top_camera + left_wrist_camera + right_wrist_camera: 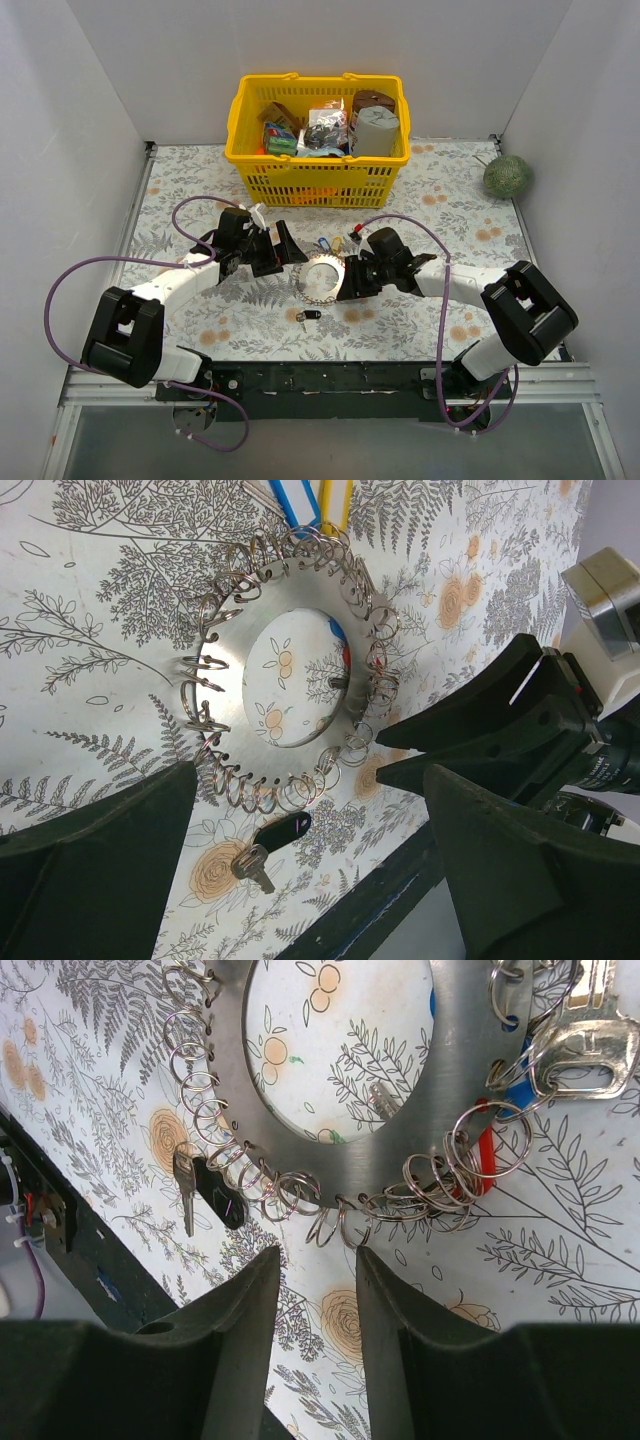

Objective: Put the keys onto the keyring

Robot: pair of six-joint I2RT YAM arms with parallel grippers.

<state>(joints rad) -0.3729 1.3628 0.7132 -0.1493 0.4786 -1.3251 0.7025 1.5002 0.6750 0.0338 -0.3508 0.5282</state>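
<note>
The keyring (322, 279) is a flat metal disc rimmed with wire loops, lying mid-table; it also shows in the wrist views (232, 650) (340, 1165). A black-headed key (308, 316) (270, 838) (215, 1192) lies loose just beside its near rim. A silver key (590, 1045) hangs on one loop. Blue (297, 500) and yellow (333, 498) tags sit at the far rim, and a red tag (485, 1165) lies under loops. My left gripper (280, 246) (310, 770) hovers wide open left of the disc. My right gripper (352, 283) (318, 1252) is open at its right rim, nothing between the fingers.
A yellow basket (318, 170) full of packets and a can stands at the back centre. A green ball (507, 176) rests at the back right. White walls close in the left, right and rear sides; the black mounting rail (330, 375) runs along the near edge.
</note>
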